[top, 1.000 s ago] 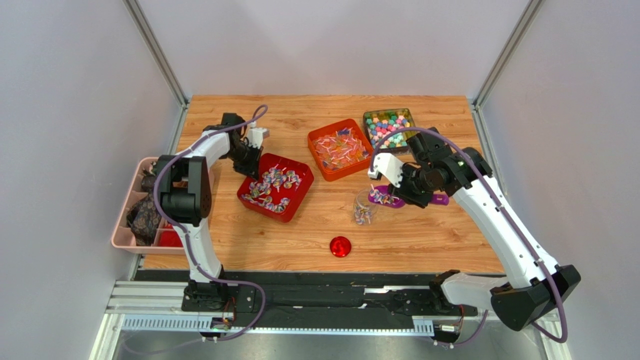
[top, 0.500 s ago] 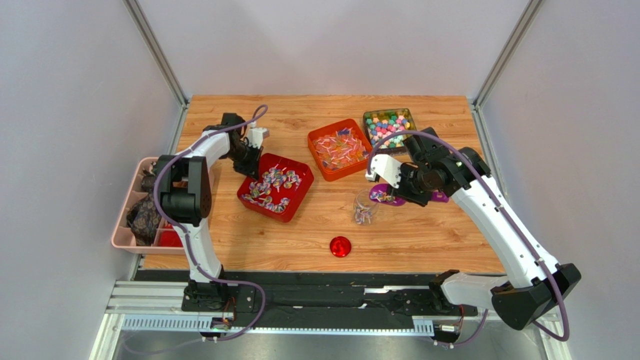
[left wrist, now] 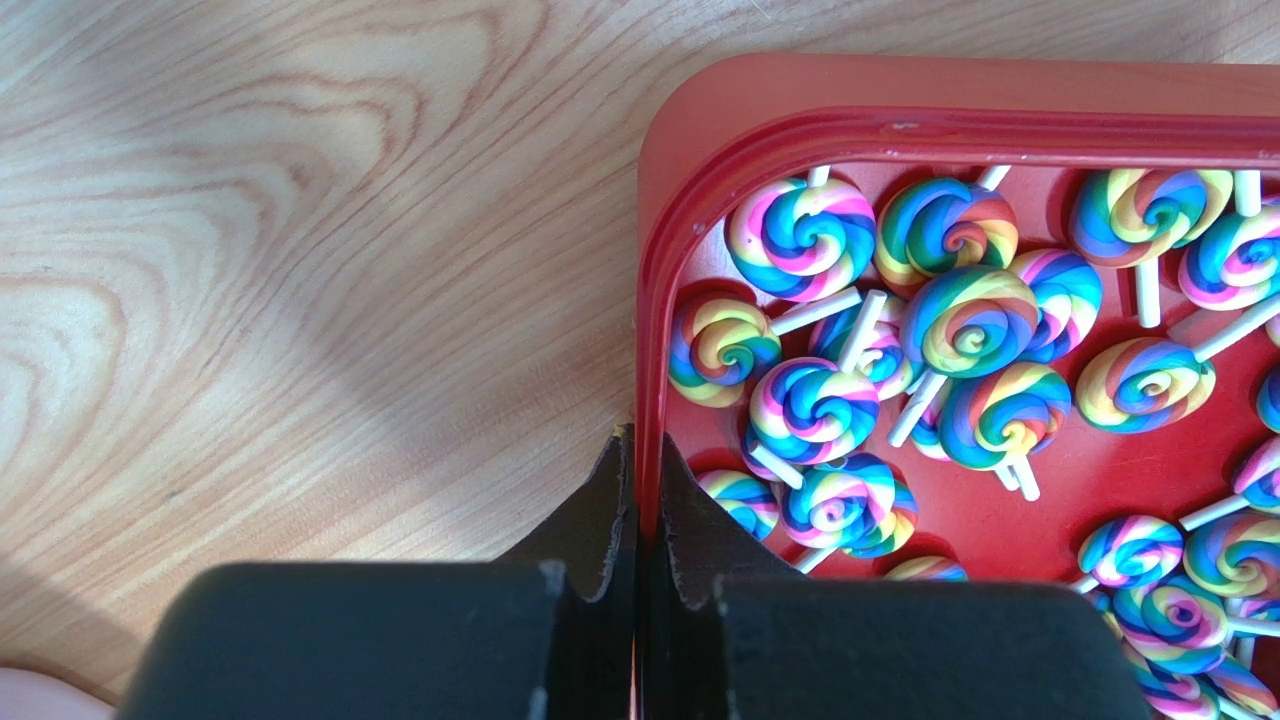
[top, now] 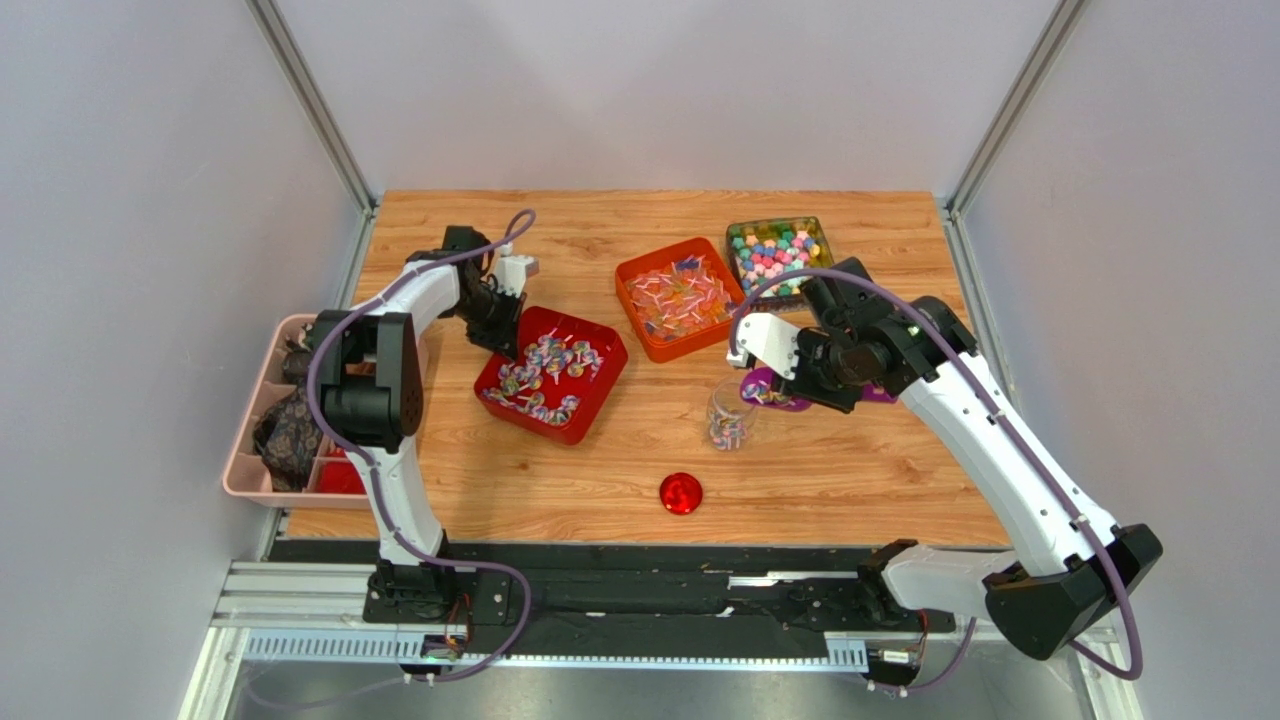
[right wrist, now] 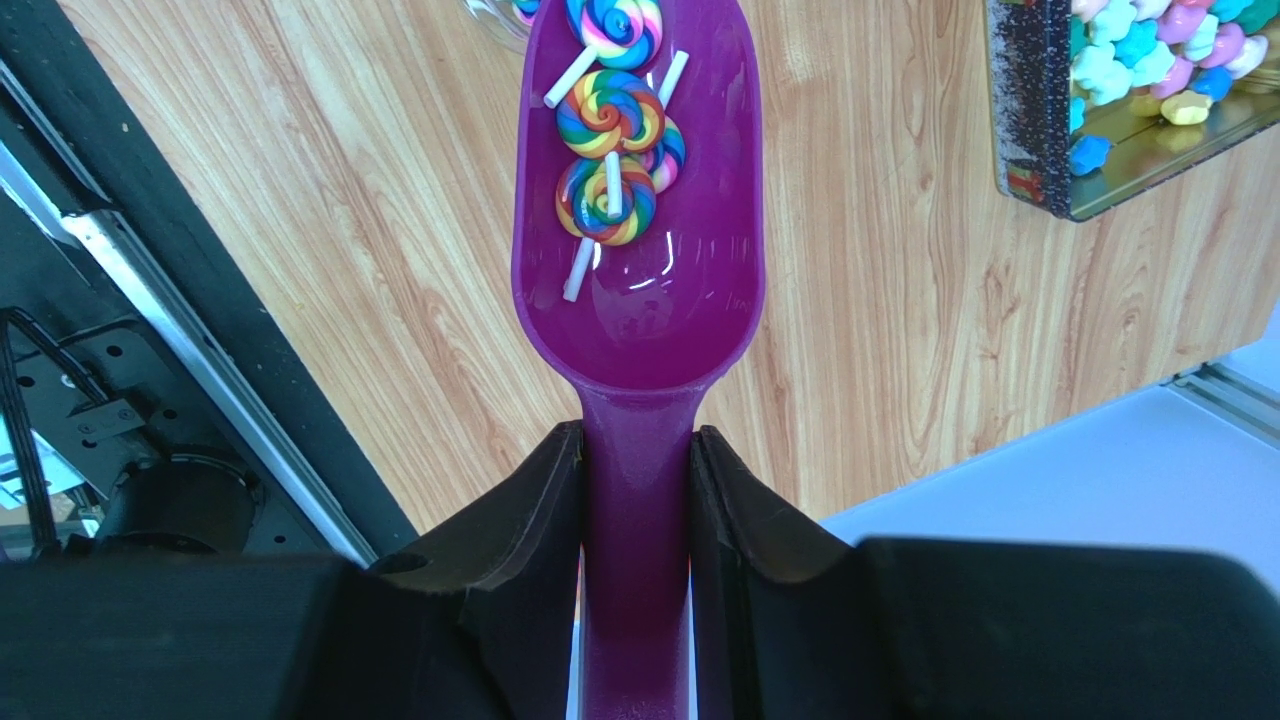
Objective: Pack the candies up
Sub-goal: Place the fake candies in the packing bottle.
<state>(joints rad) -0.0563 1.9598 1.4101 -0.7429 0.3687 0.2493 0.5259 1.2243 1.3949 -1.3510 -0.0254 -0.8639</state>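
Right gripper [right wrist: 637, 444] clamps scoop [right wrist: 639, 323] handle; wrist view: axis 6–12 o'clock, candies [right wrist: 609, 120] toward 12, jar [top: 730, 423] just beyond. Left gripper [left wrist: 640, 450] pinches tray [left wrist: 902, 90] rim.

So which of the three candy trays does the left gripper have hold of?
The red tray of rainbow swirl lollipops: the left gripper is shut on its rim. The orange tray and the glittery tray of pastel sweets are not held.

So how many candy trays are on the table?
3: the red tray at left, its rim pinched by the left gripper; the orange tray mid-back; the dark tray back right. The pink bin sits off the left edge.
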